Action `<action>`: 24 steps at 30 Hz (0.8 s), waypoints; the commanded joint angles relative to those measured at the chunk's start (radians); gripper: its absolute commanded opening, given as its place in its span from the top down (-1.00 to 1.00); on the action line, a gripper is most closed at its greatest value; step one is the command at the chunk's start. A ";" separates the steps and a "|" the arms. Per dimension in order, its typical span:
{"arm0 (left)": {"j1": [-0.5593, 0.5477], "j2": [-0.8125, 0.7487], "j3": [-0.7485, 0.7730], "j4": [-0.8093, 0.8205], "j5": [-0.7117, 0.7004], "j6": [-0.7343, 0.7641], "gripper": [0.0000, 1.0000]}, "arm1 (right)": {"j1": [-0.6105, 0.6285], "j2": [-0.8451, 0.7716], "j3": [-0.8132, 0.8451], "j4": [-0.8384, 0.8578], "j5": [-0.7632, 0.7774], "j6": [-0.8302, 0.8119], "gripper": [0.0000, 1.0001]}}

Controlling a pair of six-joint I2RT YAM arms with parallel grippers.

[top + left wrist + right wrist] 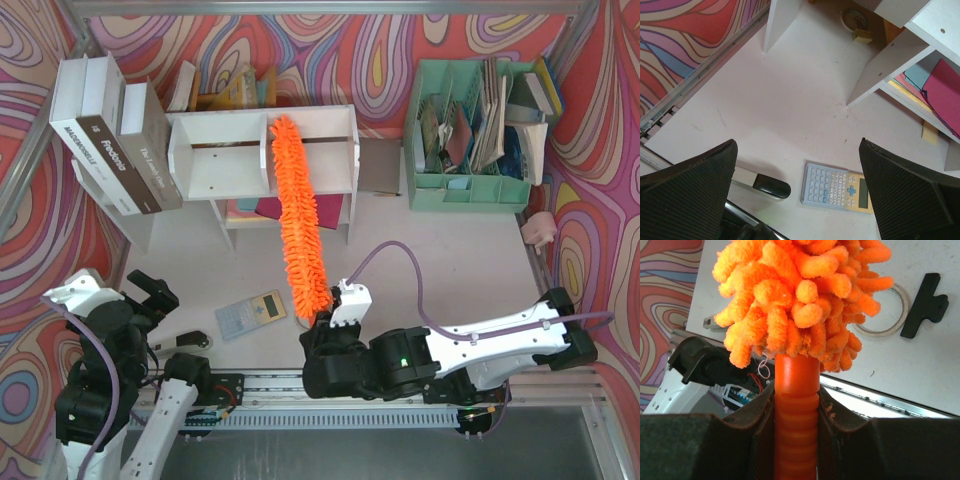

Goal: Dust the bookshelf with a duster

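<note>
Above the pale worktop (440, 260), left gripper (797, 170) wide, the right gripper (796, 407) clamps the duster (298, 220) across the bookshelf (220, 140), which hard pushing might topple.

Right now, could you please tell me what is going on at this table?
The right hand is shut on the orange handle of the duster, whose fluffy head stretches over the white bookshelf along its middle divider. The left hand is open and holds nothing, hovering above the table near a calculator.
</note>
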 commanded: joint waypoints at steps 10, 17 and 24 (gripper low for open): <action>0.007 0.009 -0.014 0.015 0.006 0.018 -0.97 | 0.000 -0.117 0.003 -0.107 0.140 0.036 1.00; 0.007 0.006 -0.014 0.015 0.003 0.017 -0.96 | -0.001 -0.124 0.031 0.038 0.168 -0.243 1.00; 0.007 0.013 -0.013 0.014 0.004 0.017 -0.97 | 0.000 -0.204 -0.049 0.277 0.083 -0.583 1.00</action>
